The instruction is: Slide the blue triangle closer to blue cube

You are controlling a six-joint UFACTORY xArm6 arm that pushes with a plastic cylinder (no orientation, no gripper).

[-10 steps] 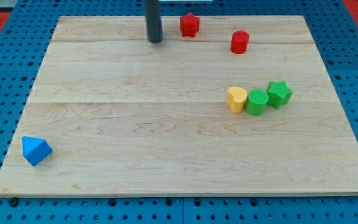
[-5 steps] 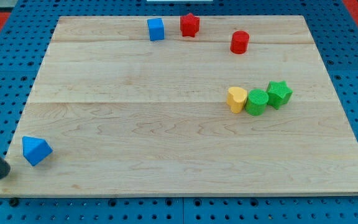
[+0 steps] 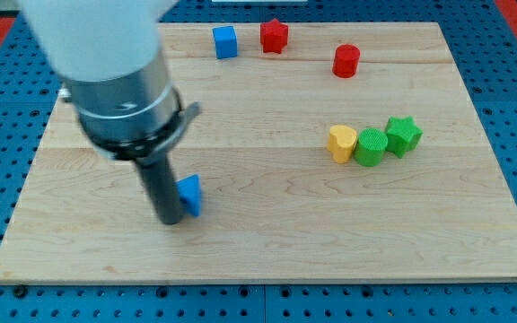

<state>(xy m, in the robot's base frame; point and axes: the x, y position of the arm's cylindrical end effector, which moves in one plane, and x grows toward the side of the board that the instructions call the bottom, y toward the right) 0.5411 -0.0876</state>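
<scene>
The blue triangle [image 3: 190, 194] lies on the wooden board [image 3: 330, 233], left of centre and towards the view's bottom, partly hidden by the rod. My tip [image 3: 170, 219] rests against the triangle's left side. The blue cube [image 3: 225, 41] sits near the board's top edge, well above the triangle. The arm's large body covers the board's upper left.
A red star [image 3: 275, 36] sits just right of the blue cube. A red cylinder [image 3: 346, 60] lies further right. A yellow block [image 3: 341, 143], a green cylinder [image 3: 371, 147] and a green star [image 3: 403, 135] touch in a row at the right.
The blue triangle has moved from the board's bottom left corner to the right and slightly up. My rod has followed from the left edge and now sits against the triangle's left side.
</scene>
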